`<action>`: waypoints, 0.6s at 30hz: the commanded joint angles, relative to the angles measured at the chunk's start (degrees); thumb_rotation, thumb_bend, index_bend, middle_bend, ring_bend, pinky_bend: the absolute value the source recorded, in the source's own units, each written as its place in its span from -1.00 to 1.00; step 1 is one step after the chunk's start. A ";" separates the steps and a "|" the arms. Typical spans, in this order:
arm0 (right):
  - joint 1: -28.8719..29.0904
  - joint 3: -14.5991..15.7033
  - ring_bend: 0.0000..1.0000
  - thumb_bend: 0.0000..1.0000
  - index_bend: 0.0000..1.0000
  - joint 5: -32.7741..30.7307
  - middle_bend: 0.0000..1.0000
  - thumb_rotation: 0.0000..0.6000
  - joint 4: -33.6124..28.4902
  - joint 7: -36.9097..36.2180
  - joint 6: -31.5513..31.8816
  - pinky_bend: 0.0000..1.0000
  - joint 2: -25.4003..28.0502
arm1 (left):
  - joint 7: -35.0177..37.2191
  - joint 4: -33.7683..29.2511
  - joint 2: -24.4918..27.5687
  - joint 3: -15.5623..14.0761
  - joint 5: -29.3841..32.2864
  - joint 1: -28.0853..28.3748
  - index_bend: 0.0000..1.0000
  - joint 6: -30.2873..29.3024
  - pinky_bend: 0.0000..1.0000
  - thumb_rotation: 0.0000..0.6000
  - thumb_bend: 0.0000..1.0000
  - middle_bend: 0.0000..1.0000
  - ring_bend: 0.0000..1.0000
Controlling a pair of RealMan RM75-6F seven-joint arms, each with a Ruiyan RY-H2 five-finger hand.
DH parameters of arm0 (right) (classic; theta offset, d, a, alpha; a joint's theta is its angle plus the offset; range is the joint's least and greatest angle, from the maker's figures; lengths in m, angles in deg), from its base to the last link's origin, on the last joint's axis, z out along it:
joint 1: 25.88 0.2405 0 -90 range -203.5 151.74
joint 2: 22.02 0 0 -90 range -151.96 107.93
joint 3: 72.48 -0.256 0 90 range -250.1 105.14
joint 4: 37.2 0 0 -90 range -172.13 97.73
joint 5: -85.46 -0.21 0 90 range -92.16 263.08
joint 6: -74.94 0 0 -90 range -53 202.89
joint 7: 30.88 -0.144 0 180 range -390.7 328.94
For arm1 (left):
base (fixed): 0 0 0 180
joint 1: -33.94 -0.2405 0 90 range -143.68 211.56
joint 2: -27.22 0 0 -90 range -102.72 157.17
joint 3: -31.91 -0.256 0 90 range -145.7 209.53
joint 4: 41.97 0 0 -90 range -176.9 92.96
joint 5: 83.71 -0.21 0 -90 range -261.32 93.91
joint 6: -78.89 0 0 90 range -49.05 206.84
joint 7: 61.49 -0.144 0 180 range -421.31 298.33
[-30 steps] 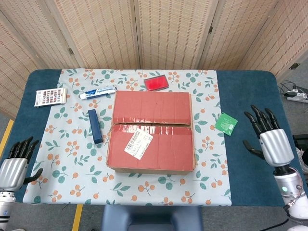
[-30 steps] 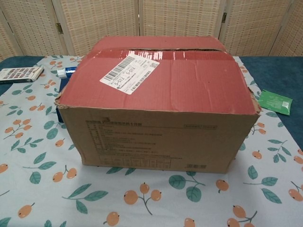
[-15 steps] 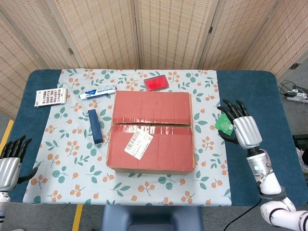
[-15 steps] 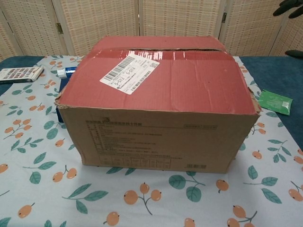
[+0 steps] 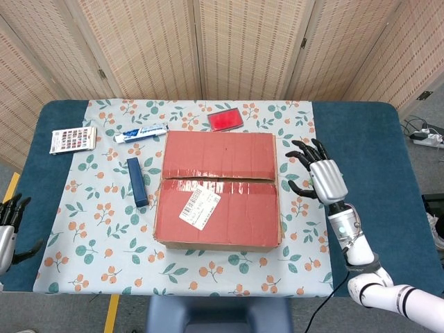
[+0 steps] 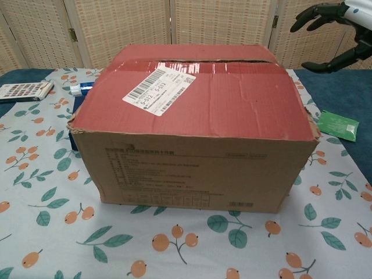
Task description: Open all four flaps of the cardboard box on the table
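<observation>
— Cardboard box?
— Centre of table, on floral cloth; red top flaps folded shut, taped seam across, barcode label on near flap

— Right hand?
— Raised just beside box's right edge, apart from it; fingers spread, nothing held, nothing touched

— Left hand?
— At table's near-left edge, mostly out of frame; dark fingertips apart, nothing held

— Other items?
— Blue bar, toothpaste tube, card, red case, green packet
</observation>
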 commanded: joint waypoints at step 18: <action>4.44 0.03 -0.63 -0.31 -0.47 -0.66 -0.72 1.00 4.34 2.04 -0.59 -1.00 -6.49 | 1.28 0.15 0.63 -0.18 -0.77 -0.06 -1.00 0.14 -1.00 1.00 -0.32 -1.00 -1.00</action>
